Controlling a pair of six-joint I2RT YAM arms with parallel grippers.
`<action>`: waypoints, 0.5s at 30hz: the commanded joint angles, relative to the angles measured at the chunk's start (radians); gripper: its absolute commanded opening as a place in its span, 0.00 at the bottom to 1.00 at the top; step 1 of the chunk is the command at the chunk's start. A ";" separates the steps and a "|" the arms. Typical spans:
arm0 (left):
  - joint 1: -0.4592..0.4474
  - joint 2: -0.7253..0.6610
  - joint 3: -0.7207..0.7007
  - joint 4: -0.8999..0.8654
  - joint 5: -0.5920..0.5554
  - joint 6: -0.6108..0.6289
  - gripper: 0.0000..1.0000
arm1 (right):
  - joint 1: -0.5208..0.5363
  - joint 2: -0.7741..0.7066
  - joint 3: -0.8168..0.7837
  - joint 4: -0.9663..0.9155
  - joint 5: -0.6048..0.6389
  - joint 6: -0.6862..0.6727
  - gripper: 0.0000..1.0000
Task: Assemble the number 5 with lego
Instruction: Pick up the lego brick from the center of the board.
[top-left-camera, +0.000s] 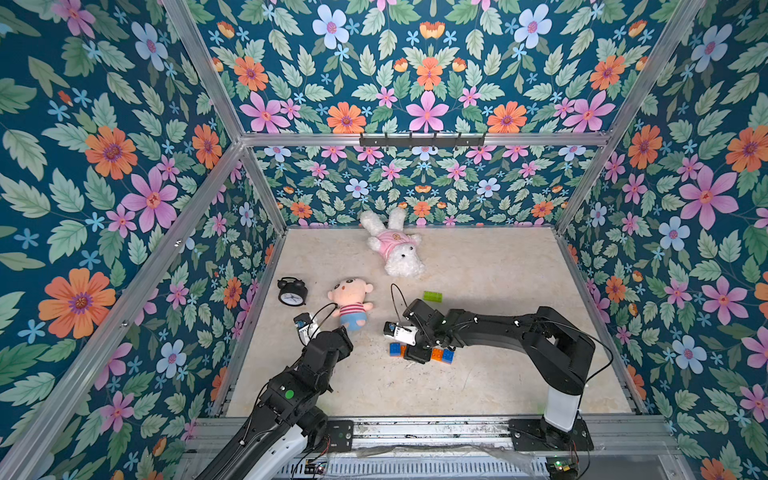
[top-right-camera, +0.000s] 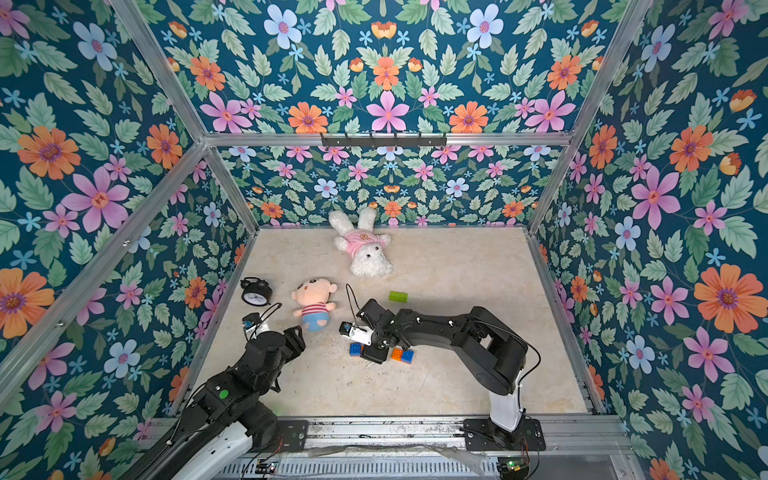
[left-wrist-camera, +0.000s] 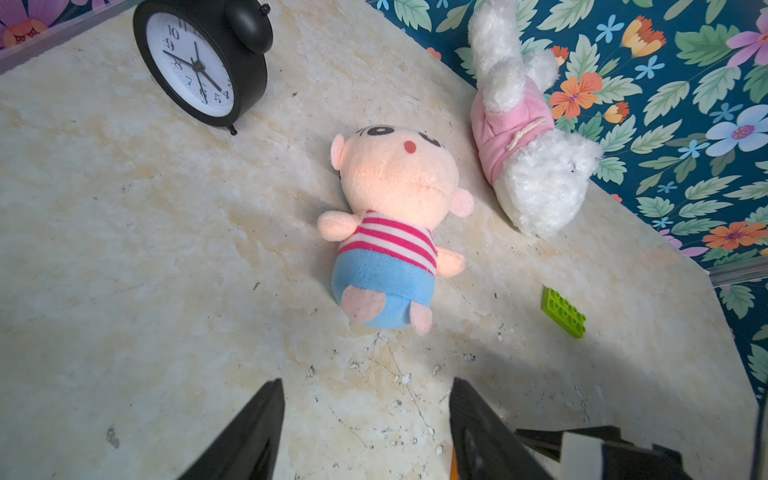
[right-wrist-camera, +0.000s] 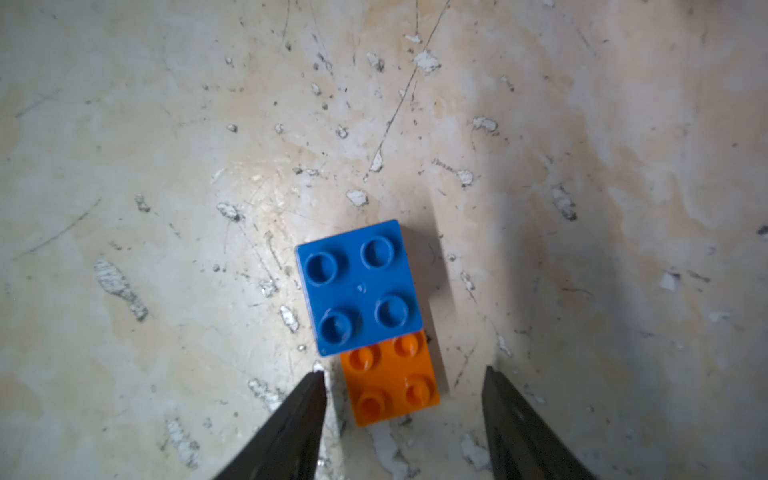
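Top views, lego: the green brick (top-left-camera: 432, 296) lies alone on the worktop (top-left-camera: 498, 374), well apart from the rest. A blue brick (top-left-camera: 394, 349) and an orange brick (top-left-camera: 437, 354) with more blue touching it show on both sides of the right gripper (top-left-camera: 417, 354).
Top views, number 5: not put together.
Top views, left gripper (top-right-camera: 297, 332): above the worktop, near the striped doll (top-right-camera: 313, 305).
Left wrist view, fingers (left-wrist-camera: 266, 428): spread apart, only bare worktop between them. The striped doll, an alarm clock (left-wrist-camera: 203, 62) and a white plush (left-wrist-camera: 528, 145) lie ahead.
Right wrist view, bricks: a blue brick (right-wrist-camera: 359, 286) sits on one end of an orange brick (right-wrist-camera: 392, 382), studs up.
Right wrist view, fingers (right-wrist-camera: 299, 415): apart, one on each side of the orange brick's free end, with a gap on both sides, gripping nothing.
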 joint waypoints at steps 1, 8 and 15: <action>0.000 0.010 0.000 0.025 0.004 0.013 0.68 | 0.001 0.016 0.016 0.006 -0.035 -0.030 0.63; 0.000 0.021 -0.004 0.031 0.010 0.010 0.68 | 0.004 0.048 0.027 0.010 -0.046 -0.047 0.59; 0.000 0.020 -0.003 0.028 0.011 0.014 0.68 | 0.005 0.081 0.031 -0.046 -0.040 -0.061 0.46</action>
